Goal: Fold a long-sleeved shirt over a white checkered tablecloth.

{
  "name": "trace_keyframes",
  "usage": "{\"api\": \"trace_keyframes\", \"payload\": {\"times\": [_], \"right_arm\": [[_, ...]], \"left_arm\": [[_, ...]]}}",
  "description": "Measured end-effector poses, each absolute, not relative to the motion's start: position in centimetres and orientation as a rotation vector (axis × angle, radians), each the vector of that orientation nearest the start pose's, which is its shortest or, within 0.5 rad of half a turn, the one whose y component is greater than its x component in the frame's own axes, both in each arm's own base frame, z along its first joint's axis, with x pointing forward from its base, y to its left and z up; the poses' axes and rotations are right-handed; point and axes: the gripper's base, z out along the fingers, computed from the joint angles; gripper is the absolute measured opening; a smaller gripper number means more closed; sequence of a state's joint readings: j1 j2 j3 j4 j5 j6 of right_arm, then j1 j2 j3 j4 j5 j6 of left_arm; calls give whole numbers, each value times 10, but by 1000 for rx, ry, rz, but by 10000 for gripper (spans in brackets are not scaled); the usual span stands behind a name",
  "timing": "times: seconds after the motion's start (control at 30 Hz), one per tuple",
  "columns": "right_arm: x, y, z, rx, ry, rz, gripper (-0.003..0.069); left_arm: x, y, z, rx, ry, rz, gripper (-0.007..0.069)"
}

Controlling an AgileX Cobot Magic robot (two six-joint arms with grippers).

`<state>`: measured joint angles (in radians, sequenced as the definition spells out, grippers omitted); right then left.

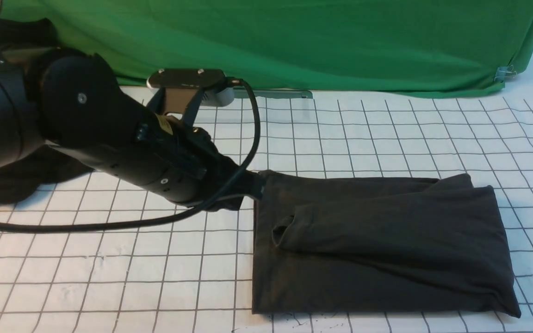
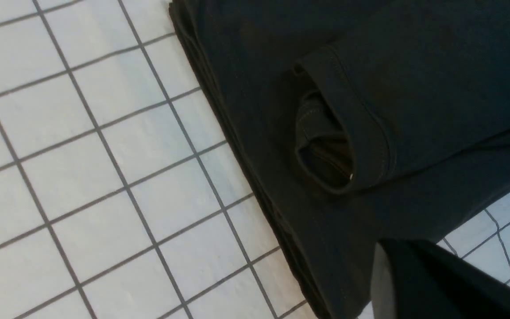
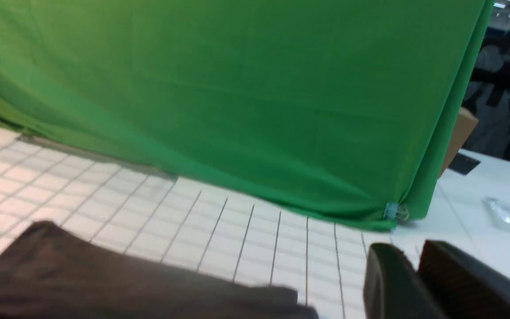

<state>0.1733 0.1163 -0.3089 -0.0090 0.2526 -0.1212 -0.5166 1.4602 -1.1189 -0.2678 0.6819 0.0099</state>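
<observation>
Long-sleeved shirt (image 1: 382, 245) lies folded on white checkered tablecloth (image 1: 109, 277), toward near right edge. My left gripper (image 1: 256, 185) touches far left corner; it's shut, holding nothing. I'd press layers flat, retreat slowly.

Green backdrop cloth (image 1: 322, 41) hangs behind, clipped at corner; dim room (image 3: 503, 88) beyond.

Looks like a lab or recording studio setup, not a home. My surface is covered in a white checkered tablecloth (image 1: 387, 134), with a green backdrop cloth (image 1: 317, 41) hung behind it and clipped at the corner (image 1: 505, 72). Past the backdrop, my right wrist view shows a dim room with a cardboard box (image 3: 458, 133).
</observation>
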Motion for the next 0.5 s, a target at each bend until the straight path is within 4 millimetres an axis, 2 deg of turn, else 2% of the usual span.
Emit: {"api": "trace_keyframes", "payload": {"times": [0.27, 0.5], "right_arm": [[53, 9, 222, -251, 1655, 31, 120], [55, 7, 187, -235, 1745, -14, 136]], "left_arm": [[265, -167, 297, 455, 2459, -506, 7], [267, -166, 298, 466, 2437, -482, 7]]}}
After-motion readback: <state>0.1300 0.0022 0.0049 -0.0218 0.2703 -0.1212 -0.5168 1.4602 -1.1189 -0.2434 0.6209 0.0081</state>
